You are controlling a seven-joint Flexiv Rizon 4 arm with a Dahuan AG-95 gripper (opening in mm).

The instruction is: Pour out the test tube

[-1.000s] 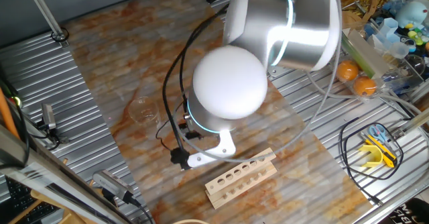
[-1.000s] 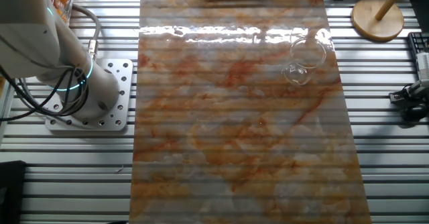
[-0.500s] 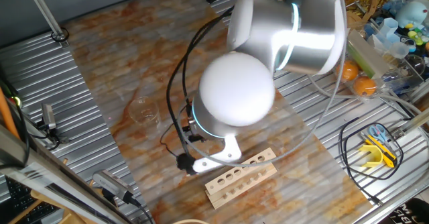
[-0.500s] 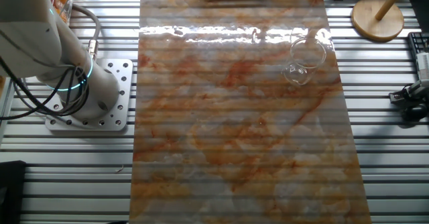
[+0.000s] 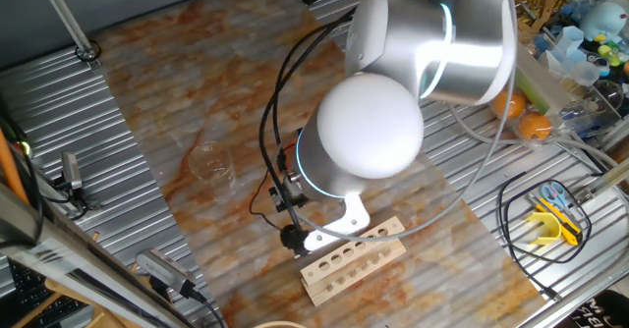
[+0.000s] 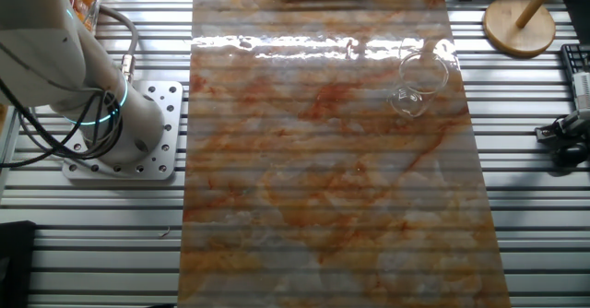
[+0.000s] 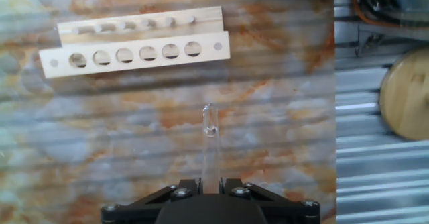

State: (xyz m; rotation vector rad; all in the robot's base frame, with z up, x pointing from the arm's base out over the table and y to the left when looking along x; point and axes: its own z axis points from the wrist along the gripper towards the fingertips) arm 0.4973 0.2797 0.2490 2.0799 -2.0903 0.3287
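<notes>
Marbled tabletop (image 7: pixel 134 137) fills the hand view; the gripper (image 7: pixel 210 185), jaws closed on the test tube (image 7: pixel 211 143), points it toward the upper-left rack (image 7: pixel 134 53).

The arm (image 5: pixel 393 102) is made of smooth silver-white rounded housings, and a large white dome cap (image 5: pixel 371 127) is seen at one joint. Thin glowing cyan rings are seen between the segments. Black cables (image 5: pixel 280 141) are looped along the left of the arm. The base (image 6: pixel 124 133) is mounted on a square, perforated metal plate. The gripper (image 7: pixel 209 200) is black, with silver screws.
</notes>
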